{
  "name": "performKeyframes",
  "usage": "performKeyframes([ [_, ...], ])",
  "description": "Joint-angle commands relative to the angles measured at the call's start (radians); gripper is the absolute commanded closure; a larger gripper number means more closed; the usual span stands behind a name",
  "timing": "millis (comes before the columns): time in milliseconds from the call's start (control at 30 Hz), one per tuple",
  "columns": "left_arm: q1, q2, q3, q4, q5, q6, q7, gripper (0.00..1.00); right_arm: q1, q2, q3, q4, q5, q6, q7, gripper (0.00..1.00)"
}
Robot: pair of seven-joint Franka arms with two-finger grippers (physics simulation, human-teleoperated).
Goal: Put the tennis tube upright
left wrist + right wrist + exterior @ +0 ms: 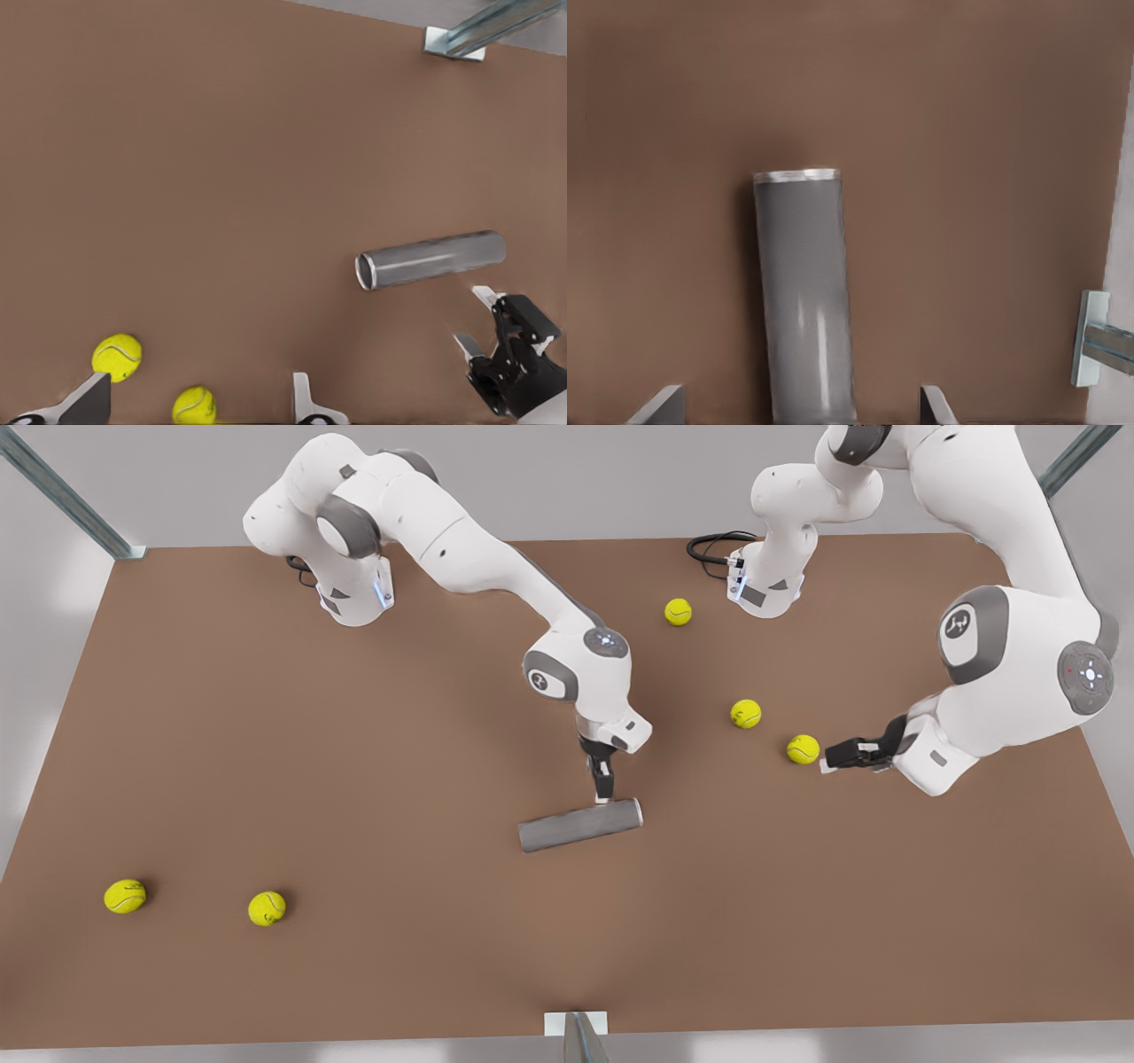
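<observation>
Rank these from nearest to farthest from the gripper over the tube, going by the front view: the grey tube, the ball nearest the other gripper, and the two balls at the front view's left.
From the right gripper:
1. Tennis tube, lying directly beneath it.
2. Ball beside the left gripper, toward the front view's right.
3. Ball, low on the front view's left.
4. Ball, farthest left.

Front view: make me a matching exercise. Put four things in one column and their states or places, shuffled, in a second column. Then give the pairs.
Things:
1. tennis tube
2. right pincer
3. left pincer
4. table

States or places:
A. open, beside a yellow-green tennis ball
B. brown, with everything resting on it
C. grey, lying on its side
D. open, just above the tennis tube

Pairs: 1-C, 2-D, 3-A, 4-B
</observation>
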Motion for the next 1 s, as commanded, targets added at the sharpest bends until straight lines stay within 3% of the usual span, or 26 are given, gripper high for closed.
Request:
performKeyframes([
  [0,-0.002,0.0,0.004,-0.098,-0.335,0.205,-0.143,0.0,-0.012,-0.14,0.008,-0.006,0.155,-0.455,0.219,0.0],
  [67,-0.002,0.011,-0.01,-0.175,-0.39,0.277,-0.121,0.0,-0.163,-0.254,0.003,0.0,0.187,-0.688,0.49,0.0],
  [133,-0.025,0.033,-0.011,-0.292,-0.54,0.342,0.116,0.0,-0.318,-0.349,-0.101,-0.003,0.187,-0.82,0.544,0.0],
  [233,-0.051,0.114,-0.011,-0.336,-0.675,0.431,0.375,0.0,-0.516,-0.548,-0.156,-0.073,0.192,-0.89,0.58,0.0],
  [333,-0.095,0.163,-0.011,-0.418,-0.817,0.645,0.665,0.0,-0.559,-0.525,-0.189,-0.123,0.212,-0.929,0.635,0.0],
  [533,-0.143,0.327,-0.011,-0.378,-0.991,0.679,1.077,0.0,-0.619,-0.407,-0.192,-0.054,0.253,-1.003,0.664,0.0],
  [700,-0.183,0.339,-0.013,-0.412,-1.157,0.679,1.267,0.0,-0.639,-0.565,-0.186,-0.053,0.253,-0.951,0.693,0.0],
  [800,-0.186,0.372,-0.013,-0.412,-1.26,0.667,1.351,0.0,-0.654,-0.64,-0.186,-0.167,0.253,-0.913,0.695,0.0],
  [967,-0.2,0.366,-0.024,-0.459,-1.309,0.639,1.374,0.0,-0.673,-0.564,-0.186,-0.153,0.263,-0.925,0.693,0.0],
])
